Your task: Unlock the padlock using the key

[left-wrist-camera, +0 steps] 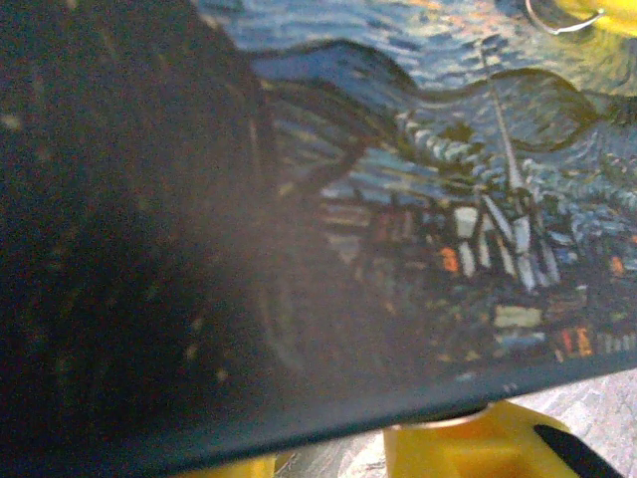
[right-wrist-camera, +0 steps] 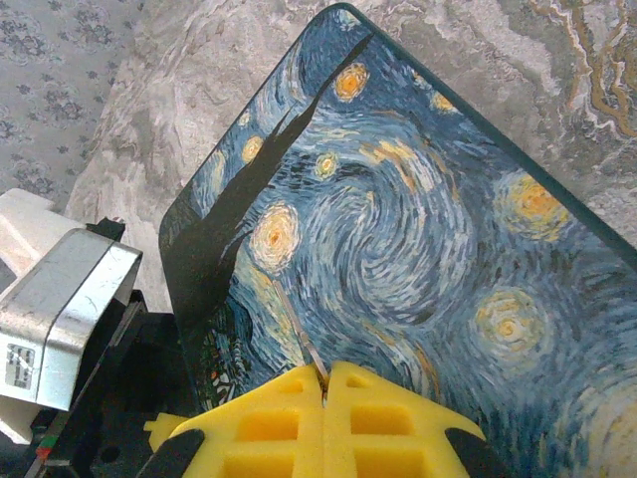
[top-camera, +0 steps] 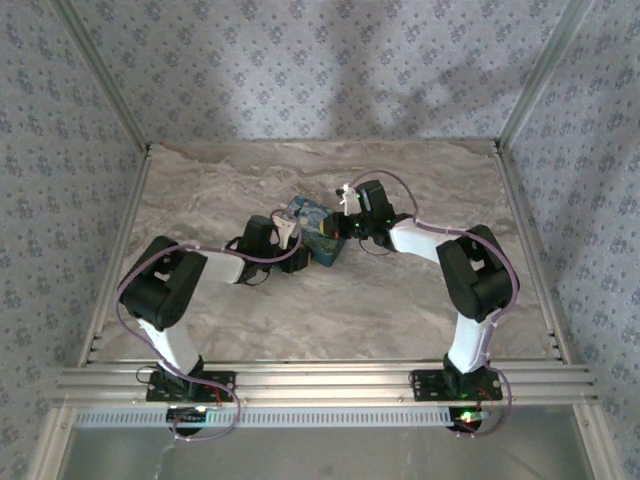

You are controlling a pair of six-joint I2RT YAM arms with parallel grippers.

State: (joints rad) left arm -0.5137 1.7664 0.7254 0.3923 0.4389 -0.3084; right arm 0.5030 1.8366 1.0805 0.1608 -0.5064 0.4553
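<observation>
Two arms are bolted at the near edge, one left and one right, each on the aluminium rails (top-camera: 320, 380). Both reach inward to the one painted box (top-camera: 315, 225), which lies about in the middle of the table (top-camera: 420, 290).

The left gripper (top-camera: 300, 250) is at the box's left side. In its wrist view the painted village side of the box is very close, and the box's lower edge lies just over one yellow finger (left-wrist-camera: 468, 448). If these fingers press the box or are loose, I cannot tell.

The right gripper (right-wrist-camera: 323, 373) is at the box's right side, above the swirled sky face. Its two yellow fingers are pressed together, and one thin silvery wire (right-wrist-camera: 299, 334) comes out of the seam between them and curves over the box. If this wire belongs to the key or to the padlock, I cannot tell; both are too small to make out from above.

The inside of the box is hidden.

The table has a beige marble pattern. Behind and at both sides stand walls (top-camera: 320, 60) with pale flowered paper.
</observation>
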